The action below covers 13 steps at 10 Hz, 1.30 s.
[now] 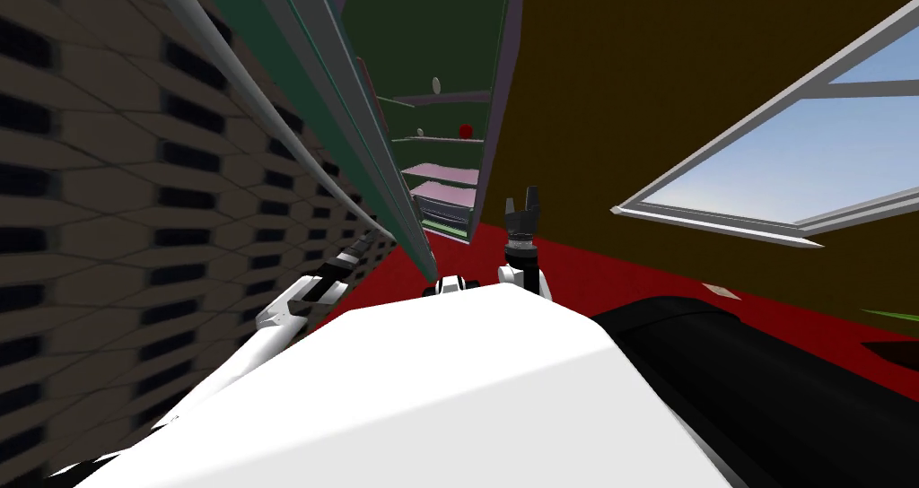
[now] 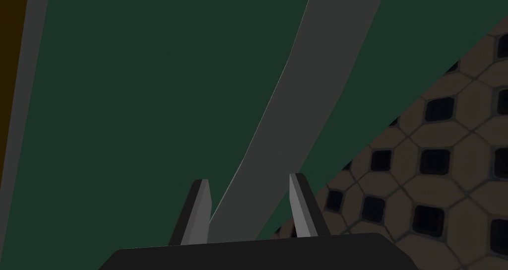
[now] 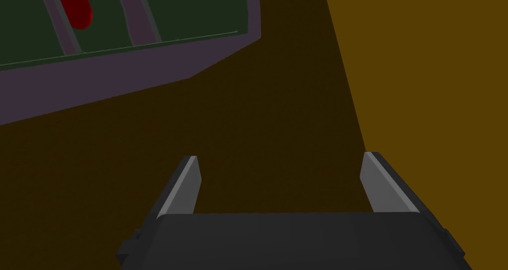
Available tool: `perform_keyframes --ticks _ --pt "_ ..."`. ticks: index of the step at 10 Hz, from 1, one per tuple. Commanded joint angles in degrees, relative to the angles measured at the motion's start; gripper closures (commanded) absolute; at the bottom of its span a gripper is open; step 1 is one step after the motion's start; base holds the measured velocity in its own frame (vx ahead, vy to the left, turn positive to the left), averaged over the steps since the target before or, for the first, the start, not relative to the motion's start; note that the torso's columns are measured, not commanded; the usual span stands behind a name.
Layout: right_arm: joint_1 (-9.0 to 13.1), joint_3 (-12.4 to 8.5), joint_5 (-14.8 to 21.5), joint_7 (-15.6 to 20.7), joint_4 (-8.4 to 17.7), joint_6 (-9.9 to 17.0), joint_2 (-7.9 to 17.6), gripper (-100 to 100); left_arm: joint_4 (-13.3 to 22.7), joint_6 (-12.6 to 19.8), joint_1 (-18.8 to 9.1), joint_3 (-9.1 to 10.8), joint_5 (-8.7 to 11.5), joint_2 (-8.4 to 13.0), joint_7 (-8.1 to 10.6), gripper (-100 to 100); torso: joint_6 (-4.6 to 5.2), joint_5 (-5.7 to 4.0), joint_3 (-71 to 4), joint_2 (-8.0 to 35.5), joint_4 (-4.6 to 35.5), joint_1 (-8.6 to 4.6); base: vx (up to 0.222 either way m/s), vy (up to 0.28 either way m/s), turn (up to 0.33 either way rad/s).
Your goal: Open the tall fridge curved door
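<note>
Head: green fridge door [image 1: 332, 97] stands ajar w/ shelves [image 1: 440, 173] showing; L wrist: left gripper [image 2: 249, 202] fingers [image 2: 201, 212] open around grey handle [image 2: 278, 143], so close them, then pull in an arc round the hinge, wrist square; R wrist: right gripper [image 3: 280, 182] wide open, empty.

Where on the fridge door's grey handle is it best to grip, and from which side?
Grip the grey handle across its narrow width, coming from the green door's outer face. The bar curves and stands off the panel, so fingers fit either side. The left gripper is open around it.
</note>
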<state>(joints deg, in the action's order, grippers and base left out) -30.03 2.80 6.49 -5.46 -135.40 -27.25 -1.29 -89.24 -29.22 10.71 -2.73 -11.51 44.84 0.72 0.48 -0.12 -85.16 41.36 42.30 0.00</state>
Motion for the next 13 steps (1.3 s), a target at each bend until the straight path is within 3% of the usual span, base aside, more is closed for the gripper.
perform_keyframes --ticks 1,4,5,8,13 --pt "0.0 0.0 0.0 0.0 0.0 0.0 0.0 0 -2.7 -1.8 1.1 -1.08 0.1 1.6 1.09 100 -0.05 -0.01 0.0 0.0 0.0 0.15 -0.054 0.375 -0.054" --pt "0.0 0.0 0.0 0.0 0.0 0.0 0.0 0 -3.6 -2.2 2.0 -1.55 0.0 2.1 1.18 100 -0.33 0.08 0.4 0.6 0.0 0.04 -0.040 0.269 -0.023" --pt "0.0 0.0 0.0 0.0 0.0 0.0 0.0 0 -4.7 -3.6 2.7 -2.15 -0.2 2.8 1.31 100 -0.30 0.07 0.4 0.6 -0.1 -0.49 0.053 0.197 -0.004" --pt "0.0 0.0 0.0 0.0 0.0 0.0 0.0 0 -5.7 -4.7 3.3 -2.82 -0.4 3.4 1.42 100 -0.17 0.10 0.2 0.3 0.0 0.18 0.036 0.237 -0.020" --pt "0.0 0.0 0.0 0.0 0.0 0.0 0.0 0 -8.5 -8.2 5.1 -4.84 -1.0 5.1 1.75 100 -0.22 0.06 0.4 0.7 -0.1 -0.44 0.002 0.261 -0.007"
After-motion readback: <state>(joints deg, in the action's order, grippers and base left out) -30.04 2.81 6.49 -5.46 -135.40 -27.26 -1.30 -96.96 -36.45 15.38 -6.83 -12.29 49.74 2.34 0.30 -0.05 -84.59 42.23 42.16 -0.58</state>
